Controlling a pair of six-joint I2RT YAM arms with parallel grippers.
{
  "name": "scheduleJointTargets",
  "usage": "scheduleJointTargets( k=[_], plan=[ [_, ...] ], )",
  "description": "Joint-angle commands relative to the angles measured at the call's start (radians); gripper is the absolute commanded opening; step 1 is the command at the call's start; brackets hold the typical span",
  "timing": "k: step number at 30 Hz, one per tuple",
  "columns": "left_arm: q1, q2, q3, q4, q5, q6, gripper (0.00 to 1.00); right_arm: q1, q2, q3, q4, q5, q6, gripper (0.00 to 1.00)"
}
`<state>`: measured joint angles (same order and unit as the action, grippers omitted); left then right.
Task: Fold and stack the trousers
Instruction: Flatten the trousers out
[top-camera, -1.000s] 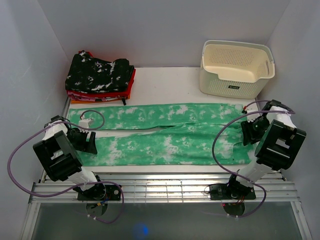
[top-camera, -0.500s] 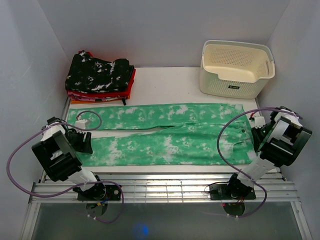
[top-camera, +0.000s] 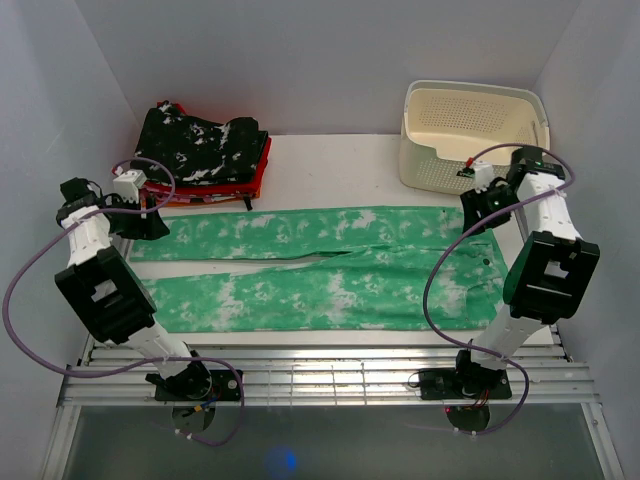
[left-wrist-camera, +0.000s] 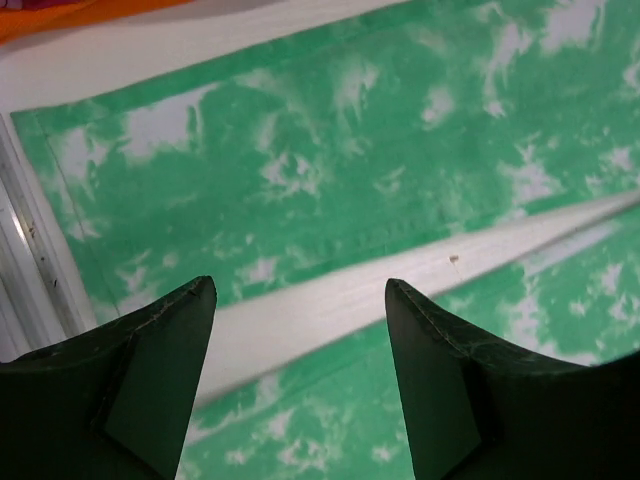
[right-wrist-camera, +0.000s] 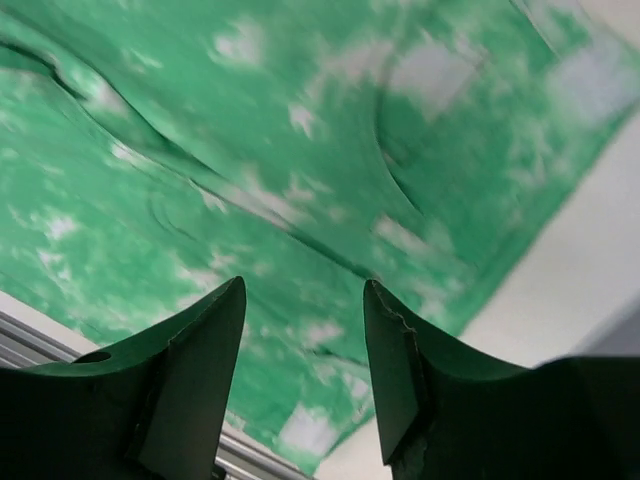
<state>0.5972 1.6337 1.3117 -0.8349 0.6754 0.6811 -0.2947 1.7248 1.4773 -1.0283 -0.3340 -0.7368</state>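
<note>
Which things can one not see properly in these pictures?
1. Folded stack, top view: the black speckled garment hides the lower pieces; their number is unclear.
2. Orange cloth, left wrist view: cut off by the top edge.
3. Trousers, right wrist view: blurred, seams unclear.
4. Trousers' far right corner, top view: covered by the right arm.

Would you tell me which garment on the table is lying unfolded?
The bright green tie-dye cloth trousers, spread flat at full length; the black white-speckled garment and red and orange clothes beneath it are folded.
</note>
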Motion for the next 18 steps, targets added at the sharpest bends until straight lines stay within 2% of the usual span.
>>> scheduleJointTargets(
  k=[1, 5, 9, 11, 12, 18],
  plan=[
    [-0.039, 0.103, 0.026, 0.16, 0.02, -0.176, 0.79, 0.097, 0.045, 0.003, 0.099, -0.066, 0.134, 0.56],
    [-0.05, 0.207, 0.054, 0.174, -0.022, -0.232, 0.78, 0.143, 0.13, -0.015, 0.163, -0.045, 0.168, 0.54],
    [-0.05, 0.258, 0.014, 0.171, -0.12, -0.212, 0.72, 0.149, 0.141, -0.104, 0.217, 0.024, 0.096, 0.51],
    [-0.05, 0.246, -0.049, 0.168, -0.152, -0.175, 0.7, 0.147, 0.119, -0.193, 0.258, 0.062, 0.062, 0.49],
    [-0.051, 0.235, -0.075, 0.168, -0.187, -0.137, 0.68, 0.147, 0.111, -0.222, 0.269, 0.099, 0.047, 0.45],
    [-0.03, 0.134, -0.248, 0.114, -0.258, -0.005, 0.62, 0.118, 0.038, -0.403, 0.267, 0.168, -0.078, 0.34]
  ],
)
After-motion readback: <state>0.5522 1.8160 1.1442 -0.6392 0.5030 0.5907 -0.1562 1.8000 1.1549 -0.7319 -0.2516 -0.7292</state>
